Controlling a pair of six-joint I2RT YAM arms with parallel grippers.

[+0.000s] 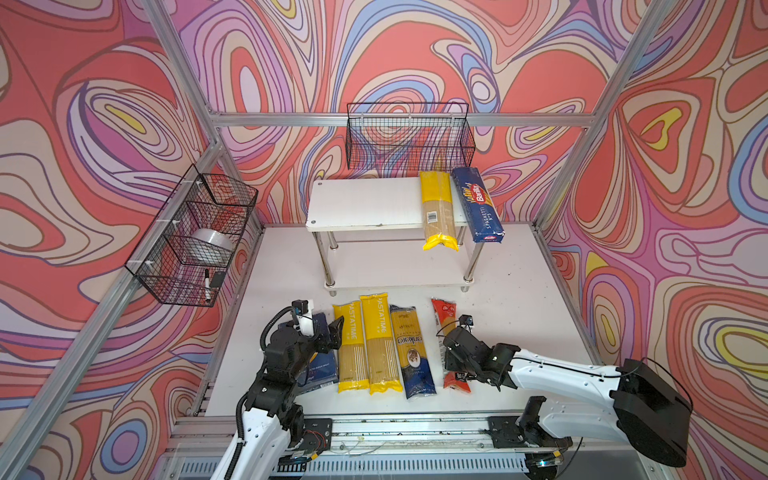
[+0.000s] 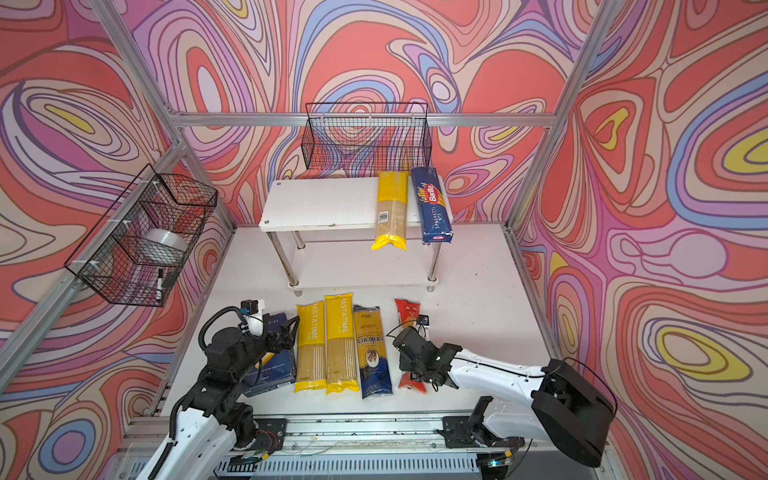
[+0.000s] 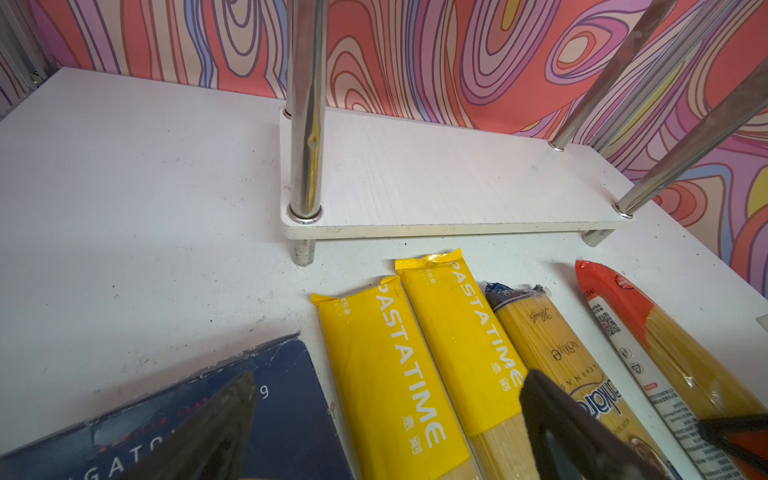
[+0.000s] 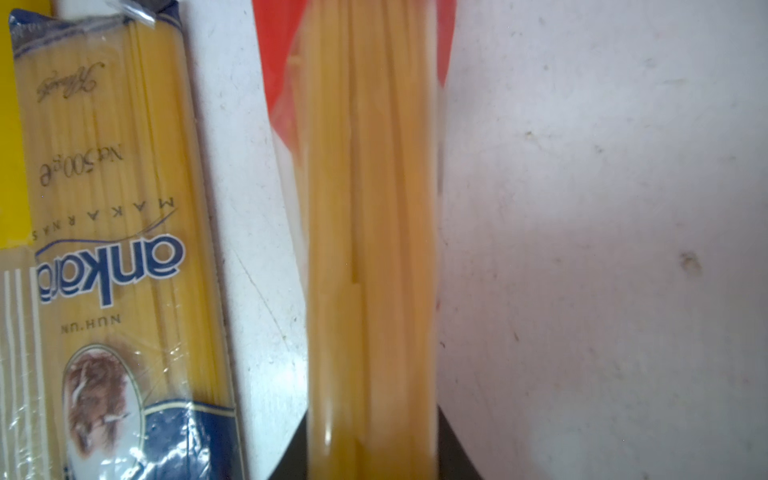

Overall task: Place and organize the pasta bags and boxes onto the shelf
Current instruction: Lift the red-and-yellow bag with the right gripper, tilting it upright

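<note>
The white two-tier shelf stands at the back. On its top board lie a yellow-ended bag and the long Barilla spaghetti box, both overhanging the front edge. In a row on the table lie the wide blue box, two PASTATIME bags, a gold-and-navy bag and a red-ended bag. My right gripper is shut on the red-ended bag at its middle. My left gripper hovers open over the wide box and the nearest PASTATIME bag.
A black wire basket hangs on the back wall just above the shelf. Another basket on the left wall holds a tape roll and a marker. The shelf's lower board is bare between chrome legs.
</note>
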